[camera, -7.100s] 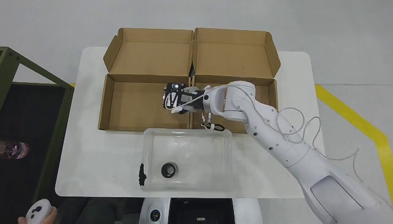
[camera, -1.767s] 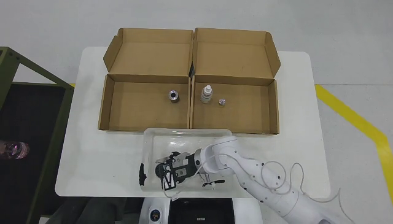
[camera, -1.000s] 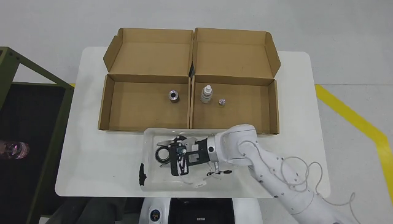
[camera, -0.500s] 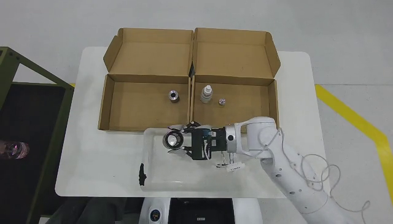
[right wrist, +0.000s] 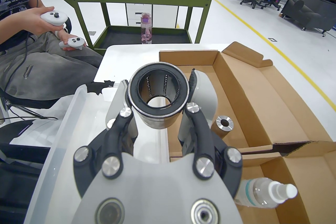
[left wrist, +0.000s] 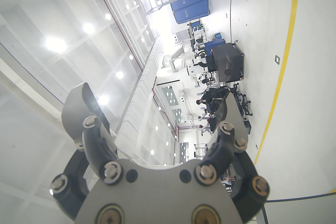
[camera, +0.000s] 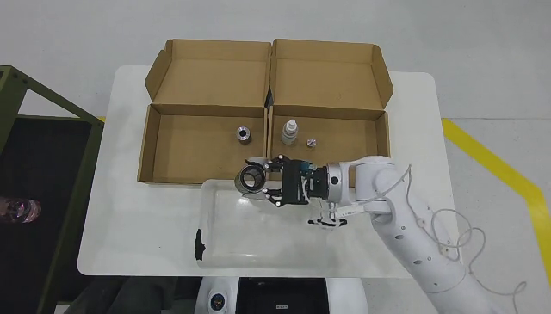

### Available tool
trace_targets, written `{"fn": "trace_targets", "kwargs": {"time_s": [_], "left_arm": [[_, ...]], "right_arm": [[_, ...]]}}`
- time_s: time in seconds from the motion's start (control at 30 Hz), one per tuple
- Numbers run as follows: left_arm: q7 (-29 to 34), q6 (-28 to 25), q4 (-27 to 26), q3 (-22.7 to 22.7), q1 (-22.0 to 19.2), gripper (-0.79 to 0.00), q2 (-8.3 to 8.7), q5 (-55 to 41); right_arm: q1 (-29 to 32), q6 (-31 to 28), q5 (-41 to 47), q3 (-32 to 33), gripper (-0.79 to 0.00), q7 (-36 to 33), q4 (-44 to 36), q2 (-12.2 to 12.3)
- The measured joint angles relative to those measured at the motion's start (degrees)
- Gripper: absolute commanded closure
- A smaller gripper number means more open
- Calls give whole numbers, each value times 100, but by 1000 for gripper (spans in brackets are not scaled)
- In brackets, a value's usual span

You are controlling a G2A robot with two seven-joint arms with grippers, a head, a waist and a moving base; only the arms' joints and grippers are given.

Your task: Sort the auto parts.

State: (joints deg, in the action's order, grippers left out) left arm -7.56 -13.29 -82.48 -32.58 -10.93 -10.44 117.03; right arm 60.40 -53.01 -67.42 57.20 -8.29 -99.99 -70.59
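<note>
Our right hand (camera: 256, 179) grips a black-rimmed steel cylindrical bearing (right wrist: 158, 99) over where the clear plastic bin (camera: 241, 238) meets the left brown cardboard box (camera: 185, 150).

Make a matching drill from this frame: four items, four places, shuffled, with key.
Items:
1 bearing
2 bushing
3 bottle
4 black clip

Places:
A in right box
B at bin edge
C in left box
D in right gripper

Pairs: 1-D, 2-C, 3-A, 4-B
</note>
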Motion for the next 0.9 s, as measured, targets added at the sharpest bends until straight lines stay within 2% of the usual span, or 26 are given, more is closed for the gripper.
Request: {"fn": "trace_targets", "kwargs": {"time_s": [0.53,0.9], "left_arm": [[0,0,0,0,0,-785,0,0],[0,0,0,0,0,-785,0,0]], "right_arm": [[-1030,562,295,-649,0,-155,1102,-245],[-1734,874,77,-1266,0,-423,1867,-495]]}}
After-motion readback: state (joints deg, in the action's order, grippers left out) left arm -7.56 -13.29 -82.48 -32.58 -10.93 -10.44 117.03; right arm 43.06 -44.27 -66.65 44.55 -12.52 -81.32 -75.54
